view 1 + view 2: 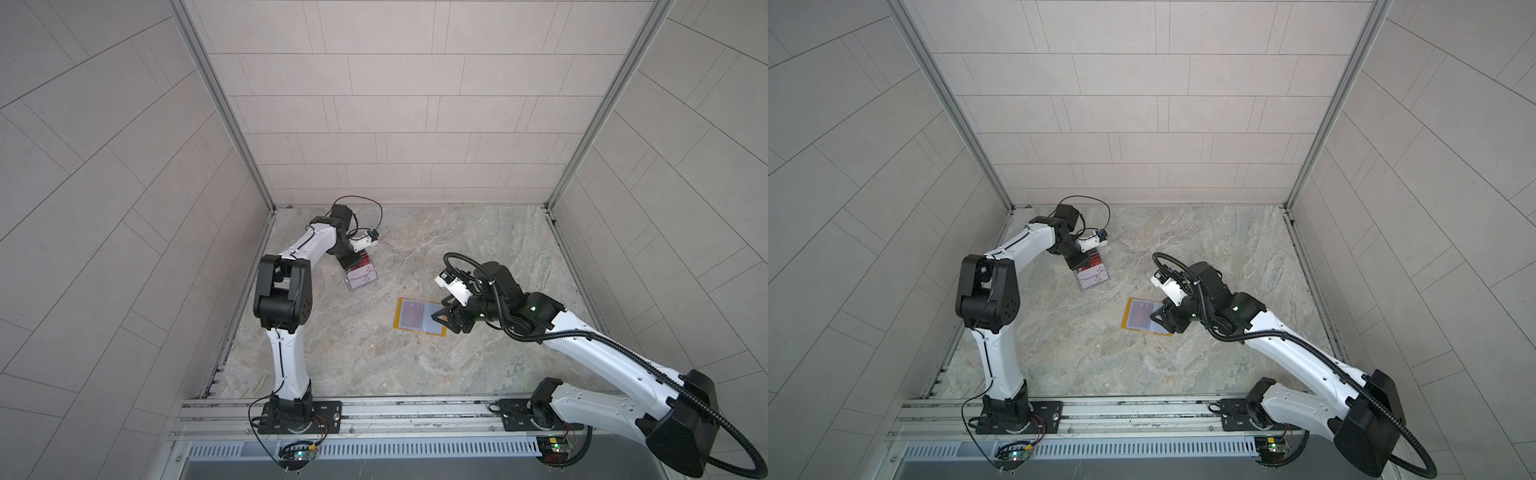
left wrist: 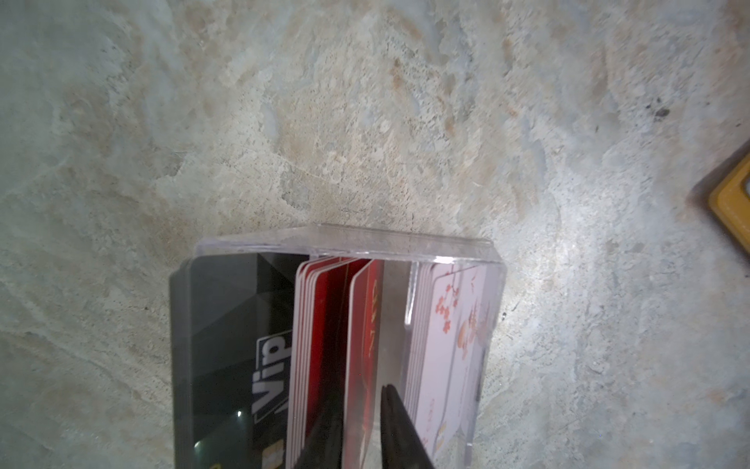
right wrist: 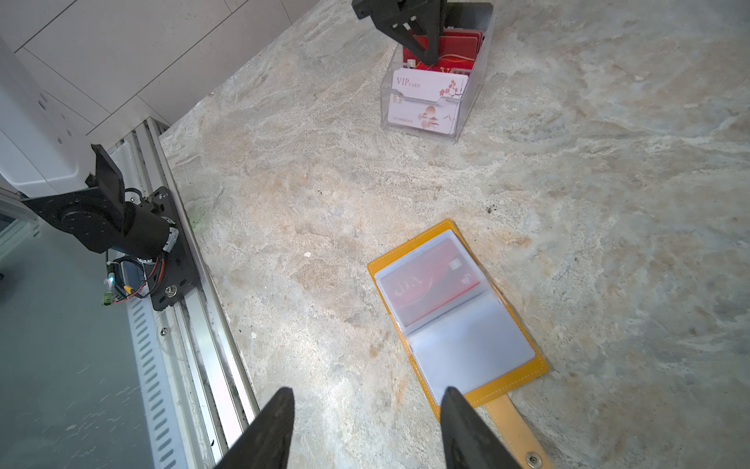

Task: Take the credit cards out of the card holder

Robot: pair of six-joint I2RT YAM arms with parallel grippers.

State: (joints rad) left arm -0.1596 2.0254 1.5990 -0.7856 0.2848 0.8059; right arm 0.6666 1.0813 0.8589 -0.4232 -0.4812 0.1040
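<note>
Nearest to me are the two black fingers (image 3: 276, 426) of my right pincer (image 3: 367, 394). They stand wide apart, with only the stone tabletop (image 3: 608, 162) between them. One fingertip hangs over the near edge of the one card holder (image 3: 410, 245); I cannot tell whether it touches. The holder lies open and flat just ahead of this pincer, and its single strap tab (image 3: 515, 426) runs back beside that finger. I count two clear sleeve pages showing. The page farther from the pincer holds one red credit card (image 3: 430, 280); the nearer one shows plain pale plastic.

Well beyond the holder, my left pincer (image 2: 361, 406) reaches down into the one clear acrylic box (image 2: 365, 241). Its two fingers are narrowly parted, one on each side of a single red card (image 2: 365, 325) standing in the middle tier. I cannot tell whether they press it or merely flank it.

The box has three tiers:
- A stack of black Vip cards (image 2: 227, 345) lies to one side of this pincer.
- A pack of red cards (image 2: 320, 308) stands just beside the single one.
- White blossom cards (image 2: 454, 345) lie to the other side.

The edges in each pack sit too close together to count.
</note>
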